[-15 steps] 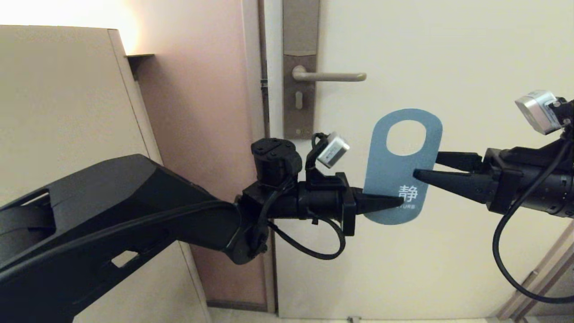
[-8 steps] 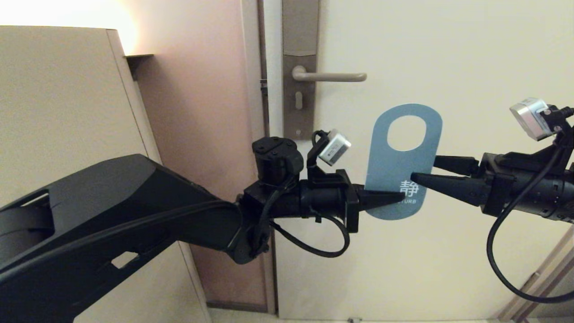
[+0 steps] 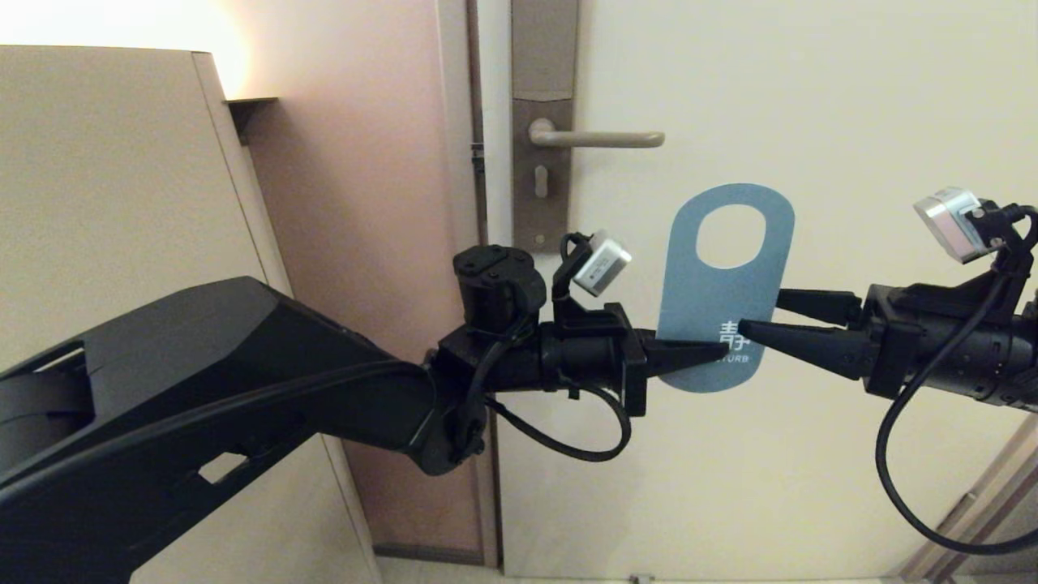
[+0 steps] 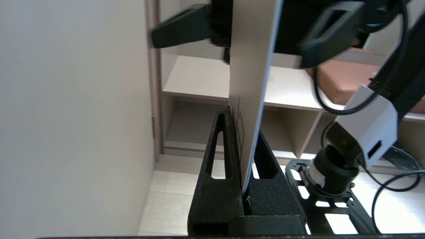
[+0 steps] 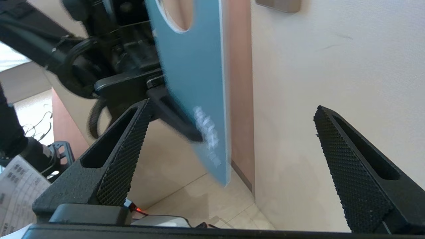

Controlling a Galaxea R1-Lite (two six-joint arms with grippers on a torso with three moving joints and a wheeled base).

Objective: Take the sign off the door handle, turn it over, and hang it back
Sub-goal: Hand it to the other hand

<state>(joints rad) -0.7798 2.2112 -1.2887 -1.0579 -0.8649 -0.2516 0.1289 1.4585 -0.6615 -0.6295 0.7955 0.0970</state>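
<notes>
The sign shows its blue face with white text, upright below and to the right of the door handle, which is bare. My left gripper comes in from the left, shut on the sign's lower end. My right gripper comes in from the right, open. One of its fingers is in front of the sign's right edge and the other behind it. In the left wrist view the sign is pinched edge-on by the left gripper. In the right wrist view the sign stands inside the wide right gripper, near one finger.
The cream door carries a tall brown-grey plate with a keyhole. A beige cabinet fills the left, with a pinkish wall beside the door frame. Open shelves show in the left wrist view.
The sign has risen slightly in the left gripper. The right gripper has crept left, so its open fingers reach a little further across the sign's right edge.
</notes>
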